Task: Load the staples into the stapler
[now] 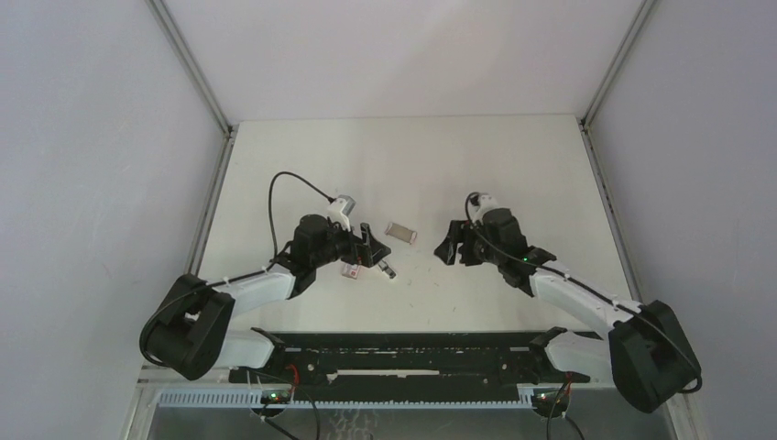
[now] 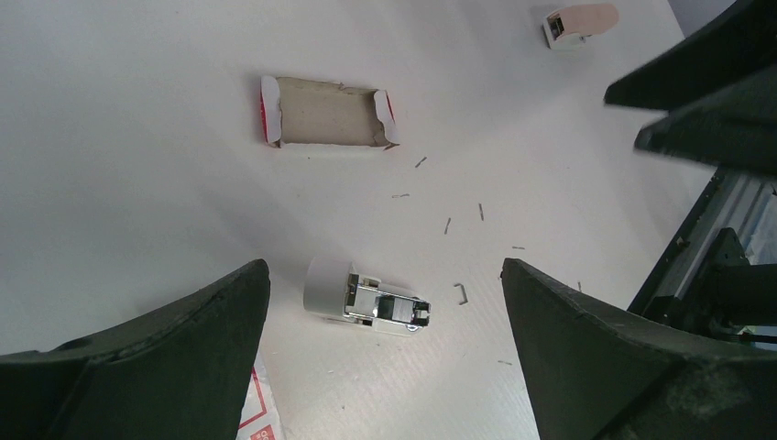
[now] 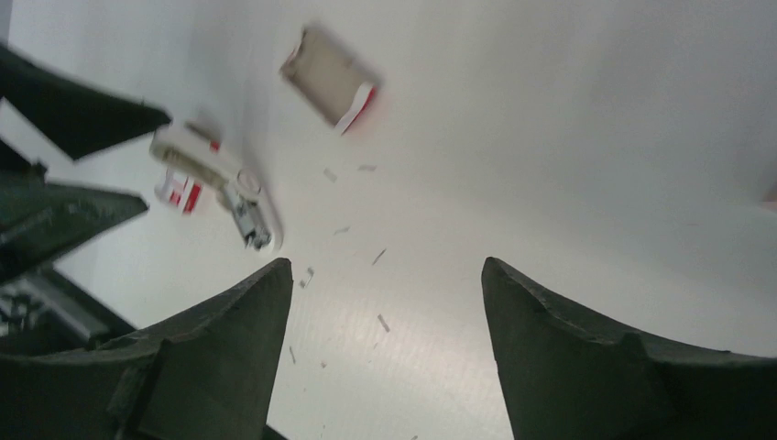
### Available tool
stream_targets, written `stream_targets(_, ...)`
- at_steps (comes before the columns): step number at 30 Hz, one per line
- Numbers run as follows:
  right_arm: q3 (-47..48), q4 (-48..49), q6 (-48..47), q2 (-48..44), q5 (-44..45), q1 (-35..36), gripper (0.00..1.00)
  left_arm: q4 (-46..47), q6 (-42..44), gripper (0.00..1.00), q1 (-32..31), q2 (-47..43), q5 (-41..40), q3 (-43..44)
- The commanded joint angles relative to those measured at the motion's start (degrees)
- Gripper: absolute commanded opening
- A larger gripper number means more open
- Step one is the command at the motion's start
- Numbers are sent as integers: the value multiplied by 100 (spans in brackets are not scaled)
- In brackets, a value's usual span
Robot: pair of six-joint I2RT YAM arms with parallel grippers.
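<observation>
The white stapler (image 2: 366,302) lies on its side on the table with its metal magazine facing up, right below my open left gripper (image 2: 385,268). It also shows in the top view (image 1: 387,269) and the right wrist view (image 3: 218,188). The staple box's cardboard tray (image 2: 327,112) lies open beyond it, also in the top view (image 1: 400,232) and the right wrist view (image 3: 330,84). Loose staples (image 2: 461,293) are scattered on the table. My right gripper (image 3: 385,266) is open and empty above scattered staples (image 3: 383,322), right of the tray (image 1: 448,246). My left gripper (image 1: 371,247) holds nothing.
A red-and-white box sleeve (image 1: 351,271) lies beside the stapler under the left gripper. A small pink-and-white object (image 2: 579,20) lies farther off near the right arm. The black rail (image 1: 403,353) runs along the table's near edge.
</observation>
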Motion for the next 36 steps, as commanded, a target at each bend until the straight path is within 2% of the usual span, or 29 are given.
stream_targets(1, -153, 1010, 54, 429, -405, 691, 68, 358, -31, 99, 34, 127, 43, 307)
stream_targets(5, -104, 1724, 324, 1090, -537, 1439, 61, 451, 58, 99, 34, 194, 286, 291)
stream_targets(12, 238, 2286, 582, 2264, -548, 1995, 57, 599, 146, 98, 34, 219, 580, 260)
stream_targets(24, 646, 2513, 644, 2954, -634, 2105, 47, 675, 63, 97, 30, 183, 650, 179)
stream_targets(36, 697, 2676, 801, 3289, -729, 2104, 39, 837, -72, 97, -264, 276, 581, 65)
